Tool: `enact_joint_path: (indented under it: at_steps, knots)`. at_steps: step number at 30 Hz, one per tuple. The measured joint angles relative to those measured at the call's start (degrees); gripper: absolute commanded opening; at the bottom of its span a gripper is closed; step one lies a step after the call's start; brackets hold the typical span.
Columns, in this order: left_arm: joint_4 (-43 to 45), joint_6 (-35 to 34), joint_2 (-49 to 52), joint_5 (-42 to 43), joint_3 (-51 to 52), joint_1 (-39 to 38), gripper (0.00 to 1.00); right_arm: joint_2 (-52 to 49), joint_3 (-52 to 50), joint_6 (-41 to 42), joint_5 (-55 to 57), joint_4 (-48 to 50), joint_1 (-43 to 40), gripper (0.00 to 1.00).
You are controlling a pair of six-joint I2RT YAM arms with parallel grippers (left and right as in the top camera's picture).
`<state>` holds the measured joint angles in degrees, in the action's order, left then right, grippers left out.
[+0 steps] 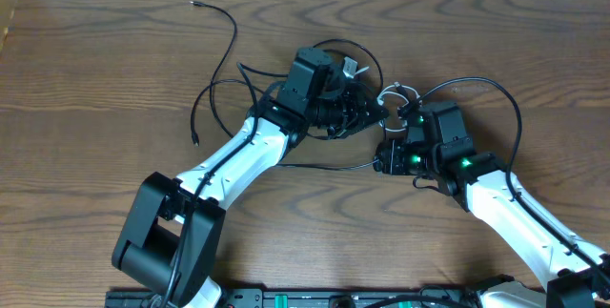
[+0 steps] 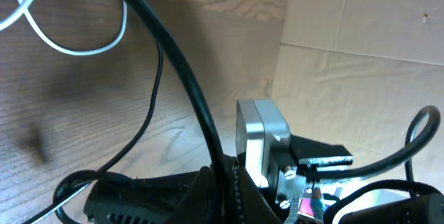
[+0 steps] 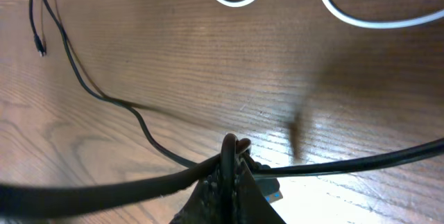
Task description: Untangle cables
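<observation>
Several thin black cables (image 1: 229,84) loop over the wooden table, with a white cable (image 1: 396,92) coiled between the two grippers. My left gripper (image 1: 355,108) is shut on a black cable (image 2: 182,78) that runs up between its fingers. My right gripper (image 1: 389,155) is shut on a black cable (image 3: 132,182) that passes across its fingertips (image 3: 232,148). The white cable shows in the left wrist view (image 2: 76,44) and in the right wrist view (image 3: 361,17). A small plug end (image 3: 40,46) lies on the table.
A long black cable end (image 1: 195,4) lies toward the far left of the table. Another plug end (image 1: 195,140) rests left of my left arm. A light wall panel (image 2: 361,16) stands behind the table edge.
</observation>
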<state>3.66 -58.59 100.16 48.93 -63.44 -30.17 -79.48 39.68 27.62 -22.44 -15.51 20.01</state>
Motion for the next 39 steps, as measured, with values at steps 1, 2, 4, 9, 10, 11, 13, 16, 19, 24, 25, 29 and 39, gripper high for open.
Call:
enact_joint_path:
  at_steps: [1, 2, 4, 9, 10, 11, 13, 16, 19, 24, 25, 29, 39]
  knots:
    - [0.00, -0.04, 0.00, 0.24, 0.00, 0.00, 0.07, 0.00, 0.00, 0.02, -0.02, 0.42, 0.00, 0.01]
    - [-0.02, -0.07, 0.00, 0.35, 0.00, 0.00, 0.07, 0.00, 0.00, 0.07, -0.04, 0.98, 0.00, 0.01]
    - [-0.74, 0.11, 0.00, 0.50, 0.00, 0.00, 0.07, 0.00, -0.07, 0.35, -0.09, 3.39, 0.00, 0.01]
    - [-10.97, 3.63, -0.46, -2.21, -0.52, -0.07, 0.07, 0.00, -0.87, 0.70, -2.25, 11.69, 0.00, 0.01]
    - [-14.64, 4.94, -0.66, -3.72, -0.61, -0.15, 0.07, 0.04, -0.92, 0.68, -2.67, 13.18, 0.00, 0.01]
    - [-17.62, 6.03, -0.74, -5.22, -0.79, -0.22, 0.07, 0.26, -0.98, 0.68, -3.06, 14.73, -0.20, 0.01]
    - [-21.62, 7.69, -0.83, -8.04, -0.79, -0.35, 0.07, 0.92, -1.01, 0.68, -3.80, 16.44, -0.55, 0.01]
    - [-23.76, 9.97, -0.81, -11.02, -0.74, -0.70, 0.07, 3.37, -0.98, 0.70, -5.31, 18.62, -0.57, 0.01]
    - [-24.28, 11.08, -0.81, -12.33, -0.76, -0.81, 0.08, 4.96, -0.98, 1.60, -6.03, 19.52, -1.14, 0.01]
    - [-24.30, 12.57, -0.81, -14.27, -0.76, -0.68, 0.07, 5.20, -0.96, 3.02, -6.05, 18.45, -2.16, 0.01]
    - [-24.33, 12.83, -0.81, -14.88, -0.74, -0.48, 0.07, 5.20, -0.85, 3.45, -6.05, 16.61, -2.56, 0.01]
    - [-23.96, 13.66, -0.81, -17.73, -0.76, 2.54, 0.07, 5.25, -0.74, 3.45, -3.87, 5.62, -4.66, 0.01]
    - [-22.40, 13.97, -1.60, -19.06, -0.74, 10.64, 0.07, 5.25, -0.44, 6.51, 11.21, -12.46, -8.92, 0.17]
